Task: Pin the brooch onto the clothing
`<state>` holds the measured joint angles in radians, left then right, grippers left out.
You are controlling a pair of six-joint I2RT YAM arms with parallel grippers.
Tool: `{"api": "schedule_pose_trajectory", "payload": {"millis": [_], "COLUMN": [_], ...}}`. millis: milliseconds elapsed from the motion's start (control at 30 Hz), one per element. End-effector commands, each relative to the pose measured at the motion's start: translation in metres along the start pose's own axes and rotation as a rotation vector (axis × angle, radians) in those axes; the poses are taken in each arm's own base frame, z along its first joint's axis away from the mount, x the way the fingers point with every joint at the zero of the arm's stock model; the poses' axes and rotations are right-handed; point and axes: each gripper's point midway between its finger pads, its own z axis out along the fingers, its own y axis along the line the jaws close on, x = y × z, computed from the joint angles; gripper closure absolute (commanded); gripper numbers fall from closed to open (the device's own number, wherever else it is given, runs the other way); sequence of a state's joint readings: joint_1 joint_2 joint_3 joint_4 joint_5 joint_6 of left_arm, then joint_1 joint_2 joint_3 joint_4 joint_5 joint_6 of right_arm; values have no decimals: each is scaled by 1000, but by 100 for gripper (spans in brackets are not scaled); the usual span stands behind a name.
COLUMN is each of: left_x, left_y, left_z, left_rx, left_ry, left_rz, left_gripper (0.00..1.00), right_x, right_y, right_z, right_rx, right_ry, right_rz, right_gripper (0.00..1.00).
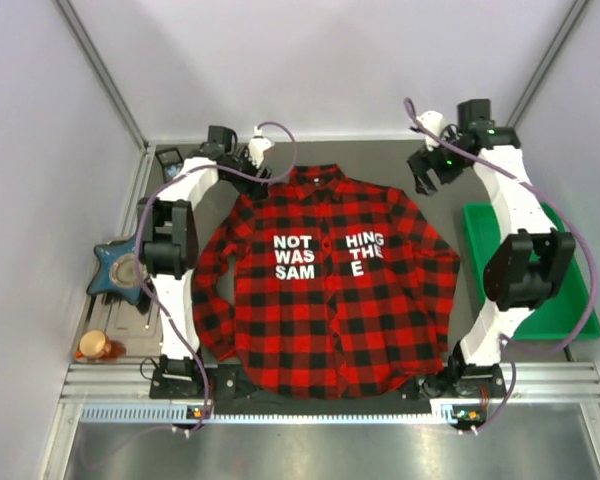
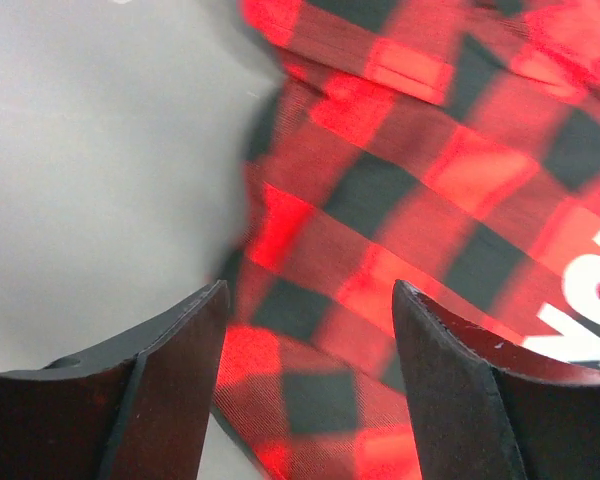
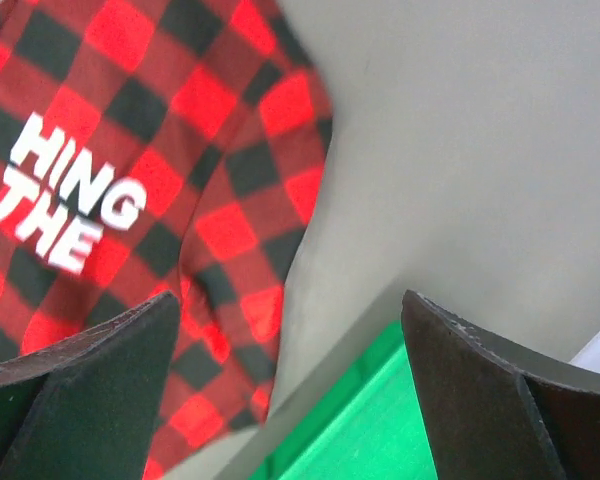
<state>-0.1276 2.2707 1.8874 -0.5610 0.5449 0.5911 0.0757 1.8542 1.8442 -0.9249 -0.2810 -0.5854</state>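
The red-and-black plaid shirt [image 1: 330, 280] lies flat on the table, collar at the far side, white lettering on its chest. My left gripper [image 1: 244, 170] is open and empty, low over the shirt's left shoulder edge; in the left wrist view [image 2: 310, 295] plaid cloth [image 2: 400, 200] fills the gap between the jaws. My right gripper [image 1: 423, 178] is open and empty above the table beside the shirt's right shoulder; in the right wrist view [image 3: 290, 300] I see the shirt's edge [image 3: 180, 150] with its lettering. The brooch shows in no view.
A green tray [image 1: 545, 300] sits at the right and also shows in the right wrist view [image 3: 370, 430]. A dark blue star-shaped object [image 1: 115, 265] and a round orange-brown object [image 1: 97, 346] sit at the left edge. Grey walls close in the table.
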Motion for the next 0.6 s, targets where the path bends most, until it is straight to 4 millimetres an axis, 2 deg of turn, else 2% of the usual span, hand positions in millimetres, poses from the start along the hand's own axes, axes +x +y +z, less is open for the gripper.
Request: {"api": "schedule_pose_trajectory", "payload": {"millis": [0,33,67,100,133,233,433,567], "left_x": [-50,-60,-62,-52,-59,-57,-55,-54], "left_y": [-74,-85,-96,-108,-114,-135,-154,-157], "left_z": [-89,-107,-113,-113,-124,-135,-153,-158], "left_rx": [128,127,158,182,181,231,241,224], "left_ry": [-154,-193,-214,-204,-231,-247,-267,-286], "left_rz": [-22,-7,-16,-63,-59,-101,-113,-100], "left_gripper": [29,28,28,28,28,28,26,25], "right_x": [99,108,128,136,147,158,175,188], "right_y": [35,31,39,38,41,37,19,18], "right_z": [-43,-53,-50,-50,-48,-33,-2,13], "right_rx": [-145,-110,-124,-112,-116,-102,-35,-39], "right_ry": [213,210,251,265,286,313,391,442], "right_rz": [115,115,127,133,147,200,293,335], "right_gripper": [12,14,15,17,18,24,25,28]}}
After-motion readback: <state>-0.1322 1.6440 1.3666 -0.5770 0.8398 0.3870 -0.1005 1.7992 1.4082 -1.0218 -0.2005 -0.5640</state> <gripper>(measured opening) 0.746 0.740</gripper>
